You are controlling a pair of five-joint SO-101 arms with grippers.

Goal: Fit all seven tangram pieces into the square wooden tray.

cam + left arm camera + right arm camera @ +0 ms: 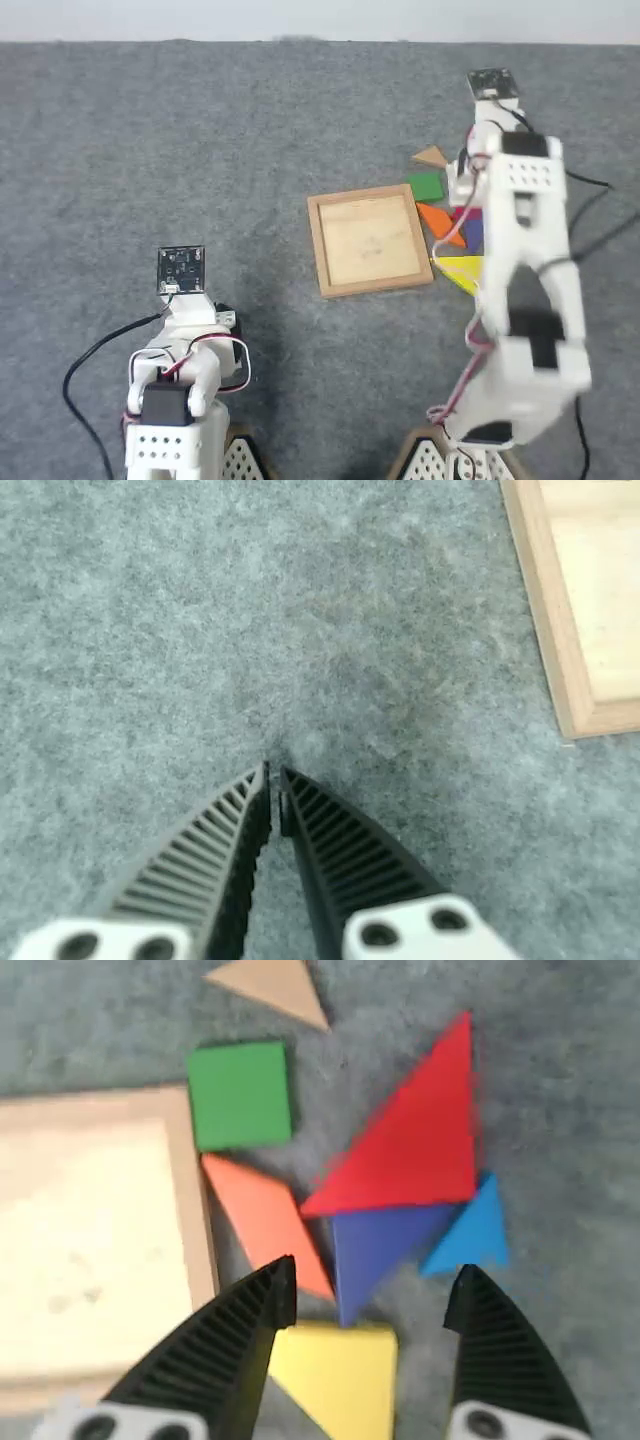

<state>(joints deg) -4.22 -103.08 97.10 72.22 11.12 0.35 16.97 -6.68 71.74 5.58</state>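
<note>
The square wooden tray (368, 243) lies with nothing in it. To its right sit the tan triangle (430, 156), green square (427, 186), orange parallelogram (437, 220) and yellow triangle (460, 270). My right arm (520, 220) covers part of this cluster. My right gripper (375, 1272) hangs open above the purple triangle (385, 1240), with the red triangle (410, 1145), blue triangle (470, 1235) and yellow piece (340, 1370) close around. It holds nothing. My left gripper (273, 770) is shut over bare carpet, and a corner of the tray (560, 660) lies off to one side.
Grey carpet covers the table. My left arm (180, 340) sits folded at the near left, well away from the tray. In the right wrist view the green square (240, 1095) and orange parallelogram (265, 1220) lie against the tray (90, 1230) rim.
</note>
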